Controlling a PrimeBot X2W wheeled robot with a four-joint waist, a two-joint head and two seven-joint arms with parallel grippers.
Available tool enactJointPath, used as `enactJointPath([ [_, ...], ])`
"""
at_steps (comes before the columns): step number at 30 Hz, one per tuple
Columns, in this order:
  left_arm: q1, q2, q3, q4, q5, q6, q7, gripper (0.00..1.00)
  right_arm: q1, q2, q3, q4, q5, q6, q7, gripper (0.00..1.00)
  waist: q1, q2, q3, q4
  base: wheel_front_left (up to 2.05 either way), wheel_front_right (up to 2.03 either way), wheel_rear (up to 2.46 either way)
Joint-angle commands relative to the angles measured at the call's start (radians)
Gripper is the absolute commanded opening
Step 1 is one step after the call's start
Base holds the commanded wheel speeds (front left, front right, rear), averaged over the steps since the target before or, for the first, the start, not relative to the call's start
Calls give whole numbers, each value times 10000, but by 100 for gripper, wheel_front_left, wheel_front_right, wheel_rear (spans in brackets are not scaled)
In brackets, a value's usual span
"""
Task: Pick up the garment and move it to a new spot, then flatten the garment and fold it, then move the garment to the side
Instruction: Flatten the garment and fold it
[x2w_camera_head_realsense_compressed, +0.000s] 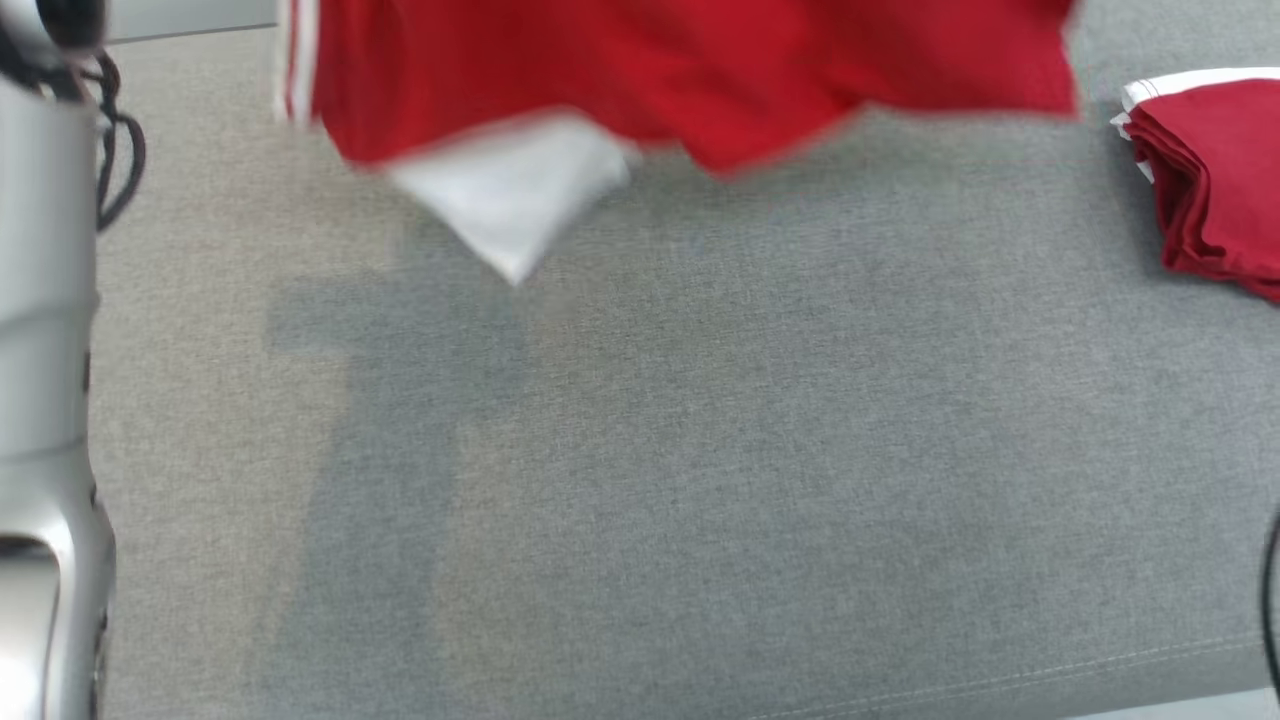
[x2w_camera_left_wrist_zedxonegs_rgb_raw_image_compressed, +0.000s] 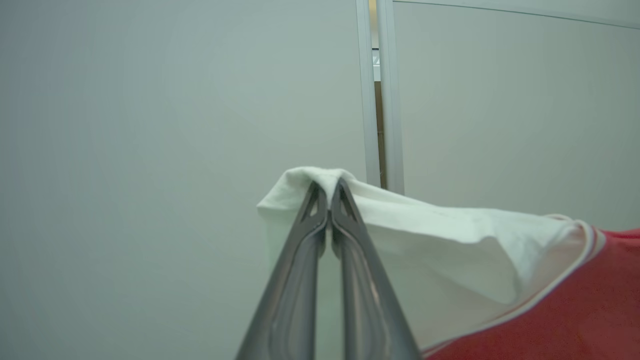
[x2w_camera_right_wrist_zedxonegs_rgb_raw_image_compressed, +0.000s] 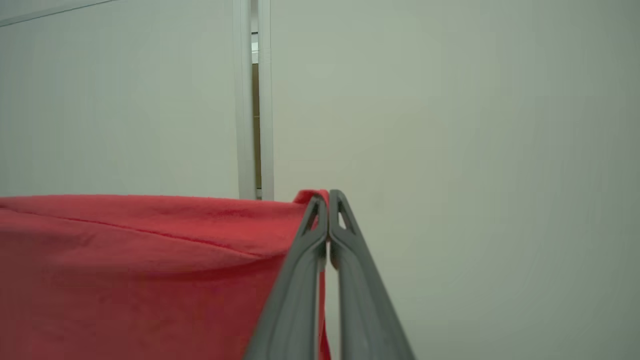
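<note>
The garment (x2w_camera_head_realsense_compressed: 690, 70) is red with a white part and white side stripes. It hangs in the air at the top of the head view, blurred, above a grey cloth-covered surface (x2w_camera_head_realsense_compressed: 700, 450). My left gripper (x2w_camera_left_wrist_zedxonegs_rgb_raw_image_compressed: 328, 186) is shut on a white corner of the garment (x2w_camera_left_wrist_zedxonegs_rgb_raw_image_compressed: 450, 235). In the right wrist view my right gripper (x2w_camera_right_wrist_zedxonegs_rgb_raw_image_compressed: 327, 196) is shut on a red edge of the garment (x2w_camera_right_wrist_zedxonegs_rgb_raw_image_compressed: 140, 260), which stretches away to the left. A pale left arm segment (x2w_camera_head_realsense_compressed: 45, 400) stands along the left edge of the head view.
A folded red garment with white trim (x2w_camera_head_realsense_compressed: 1215, 170) lies at the right edge of the grey surface. Dark cables (x2w_camera_head_realsense_compressed: 115, 150) hang by the left arm. Both wrist views face a pale wall (x2w_camera_left_wrist_zedxonegs_rgb_raw_image_compressed: 150, 150) with a narrow vertical gap between panels.
</note>
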Motion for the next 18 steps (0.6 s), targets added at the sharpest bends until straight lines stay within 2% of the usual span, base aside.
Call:
enactJointPath([
  [1,-430,-48,81,661,-38,-73,-260,0,-481,85,164,599,-11,-17,-240,0,0,0,78,-127,0,0,0],
  [6,-1012,-371,225,2936,-129,-97,-742,0,-1446,602,1087,3013,101,-16,-797,0,0,0,391,-31,0,0,0],
  [11,-149,-942,318,5064,-307,-131,-891,0,-1255,1093,2075,5434,350,-16,-1278,0,0,0,799,167,0,0,0],
  [15,489,-1389,516,6375,-671,-213,-937,0,-969,1472,2724,6860,541,-16,-1589,0,0,0,1204,252,0,0,0],
  [18,967,-1531,596,6772,-636,-331,-924,0,-637,1719,3183,7479,744,-14,-1845,0,0,0,1445,233,0,0,0],
])
